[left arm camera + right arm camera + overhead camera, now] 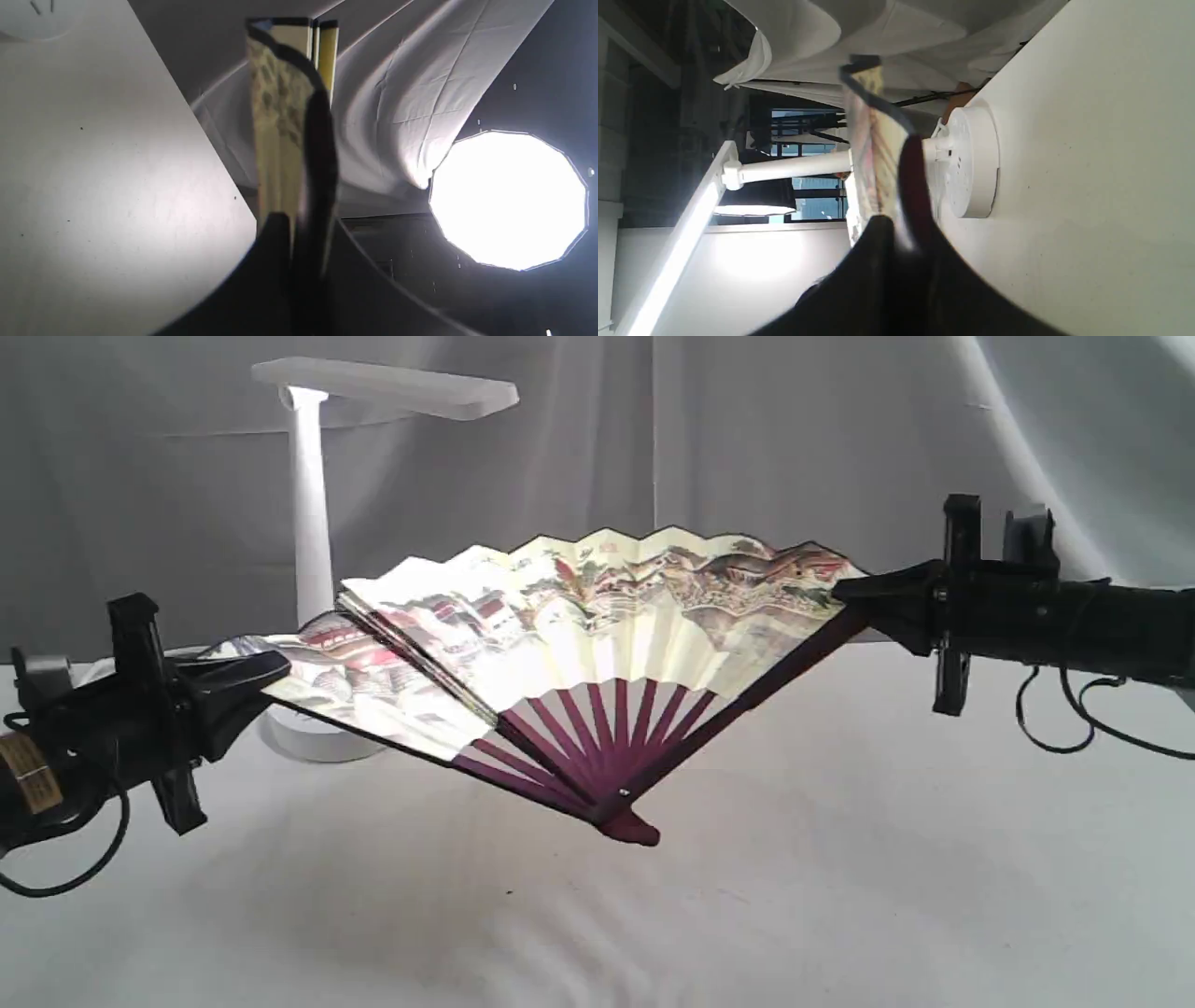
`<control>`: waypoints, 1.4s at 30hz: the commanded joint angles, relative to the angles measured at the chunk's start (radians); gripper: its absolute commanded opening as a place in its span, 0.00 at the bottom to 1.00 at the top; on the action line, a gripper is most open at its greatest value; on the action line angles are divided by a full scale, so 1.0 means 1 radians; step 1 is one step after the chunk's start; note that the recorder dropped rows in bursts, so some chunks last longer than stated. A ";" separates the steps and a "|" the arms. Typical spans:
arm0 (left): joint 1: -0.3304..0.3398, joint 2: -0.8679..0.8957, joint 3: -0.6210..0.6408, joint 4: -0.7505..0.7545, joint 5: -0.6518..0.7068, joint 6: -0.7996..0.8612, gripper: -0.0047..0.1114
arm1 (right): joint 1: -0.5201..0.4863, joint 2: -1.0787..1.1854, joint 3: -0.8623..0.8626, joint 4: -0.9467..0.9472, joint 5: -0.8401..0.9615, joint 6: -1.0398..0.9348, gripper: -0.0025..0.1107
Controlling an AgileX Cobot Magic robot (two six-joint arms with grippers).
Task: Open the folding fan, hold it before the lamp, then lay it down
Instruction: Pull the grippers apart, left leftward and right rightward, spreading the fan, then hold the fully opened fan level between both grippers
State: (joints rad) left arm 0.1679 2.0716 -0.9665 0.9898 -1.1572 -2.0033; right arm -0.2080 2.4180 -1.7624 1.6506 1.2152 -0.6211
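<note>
Shows folding fan spread wide, cream pleats, maroon ribs. Hangs between left claw and right claw, both pinching it.

Cream folding fan painted with a red-roofed village landscape, black-edged, maroon ribs; white lamp; black end effectors; white counter

Exterior low, frontal; wrist views close, both facing fan.
</note>
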 commanded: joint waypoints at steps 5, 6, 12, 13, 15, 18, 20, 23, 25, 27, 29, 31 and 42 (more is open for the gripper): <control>0.008 -0.010 -0.004 -0.023 -0.034 -0.023 0.04 | -0.071 -0.002 -0.002 0.002 0.006 -0.063 0.02; 0.008 -0.010 -0.004 -0.020 -0.034 -0.023 0.04 | -0.076 -0.002 -0.002 0.002 0.006 -0.065 0.02; 0.008 -0.010 -0.004 0.029 -0.050 -0.023 0.04 | -0.104 -0.002 -0.002 0.002 0.006 -0.067 0.02; 0.008 -0.010 -0.004 0.030 -0.053 -0.023 0.04 | -0.109 -0.002 -0.002 0.002 0.006 -0.067 0.02; 0.008 -0.010 -0.004 0.032 -0.053 -0.023 0.04 | -0.120 -0.002 0.011 0.016 0.006 -0.075 0.02; 0.022 -0.010 -0.004 0.044 -0.053 -0.017 0.04 | -0.140 -0.002 0.061 0.075 0.006 -0.112 0.02; 0.043 -0.010 -0.002 0.062 -0.057 -0.015 0.04 | -0.151 -0.002 0.107 0.094 0.006 -0.154 0.02; 0.079 -0.010 -0.002 0.103 -0.064 -0.015 0.04 | -0.168 -0.002 0.154 0.094 0.006 -0.202 0.02; 0.103 -0.010 -0.002 0.122 -0.064 -0.015 0.04 | -0.178 -0.002 0.172 0.094 0.006 -0.229 0.02; 0.122 -0.010 0.004 0.122 -0.064 -0.015 0.04 | -0.190 -0.002 0.185 0.094 0.006 -0.240 0.02; 0.133 -0.010 0.023 0.111 -0.064 -0.015 0.04 | -0.197 -0.002 0.190 0.094 0.006 -0.251 0.02; 0.135 -0.010 0.039 0.108 -0.064 0.004 0.04 | -0.203 -0.002 0.196 0.094 0.006 -0.263 0.02; 0.135 -0.010 0.054 0.064 -0.064 -0.048 0.04 | -0.201 -0.002 0.196 0.094 0.006 -0.188 0.02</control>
State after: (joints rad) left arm 0.2671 2.0716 -0.9147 1.1802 -1.2446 -2.0164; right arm -0.3686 2.4202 -1.5669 1.7380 1.2962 -0.7990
